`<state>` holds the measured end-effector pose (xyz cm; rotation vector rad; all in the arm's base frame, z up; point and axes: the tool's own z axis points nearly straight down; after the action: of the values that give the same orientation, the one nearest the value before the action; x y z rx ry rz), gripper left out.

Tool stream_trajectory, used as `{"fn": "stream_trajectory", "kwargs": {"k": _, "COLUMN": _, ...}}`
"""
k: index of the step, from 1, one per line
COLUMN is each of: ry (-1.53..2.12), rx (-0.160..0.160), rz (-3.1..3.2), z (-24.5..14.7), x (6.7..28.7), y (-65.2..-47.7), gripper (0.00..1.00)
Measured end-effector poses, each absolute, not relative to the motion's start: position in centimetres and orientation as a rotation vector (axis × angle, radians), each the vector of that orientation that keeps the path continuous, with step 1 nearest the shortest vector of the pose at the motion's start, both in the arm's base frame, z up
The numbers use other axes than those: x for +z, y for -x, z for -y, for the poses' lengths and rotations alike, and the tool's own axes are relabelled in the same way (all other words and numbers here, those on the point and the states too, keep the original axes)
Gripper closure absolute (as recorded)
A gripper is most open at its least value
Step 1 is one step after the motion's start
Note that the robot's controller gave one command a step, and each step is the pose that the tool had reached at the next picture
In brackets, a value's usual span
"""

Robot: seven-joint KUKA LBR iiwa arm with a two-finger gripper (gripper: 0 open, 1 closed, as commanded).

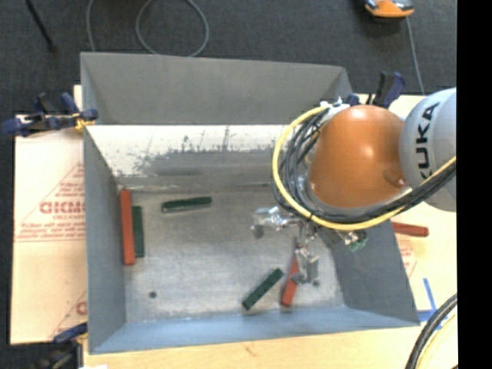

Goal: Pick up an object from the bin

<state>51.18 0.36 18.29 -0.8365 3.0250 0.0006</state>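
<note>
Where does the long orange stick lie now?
In the camera view, the long orange stick lies along the bin's left wall, with a dark green stick close beside it on its right.

A long orange stick point(127, 227) lies beside a green stick point(137, 231), a green bar point(186, 204) near.

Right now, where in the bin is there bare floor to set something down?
Bare: the mid floor, between the top green stick, left red stick and slanted green stick. Crowded: lower right, with the gripper beside a small red piece.
</note>
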Motion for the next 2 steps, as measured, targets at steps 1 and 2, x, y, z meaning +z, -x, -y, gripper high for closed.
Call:
{"fn": "stream_trajectory", "kwargs": {"k": 1, "ry": 1.010, "rx": -0.001, "rz": -2.970, "z": 3.28, "x": 6.75, "y": -48.38, "gripper": 0.00}}
{"fn": "stream_trajectory", "kwargs": {"k": 2, "ry": 1.012, "rx": 0.000, "rz": -2.970, "z": 3.17, "x": 7.01, "y": -48.36, "gripper": 1.00}}
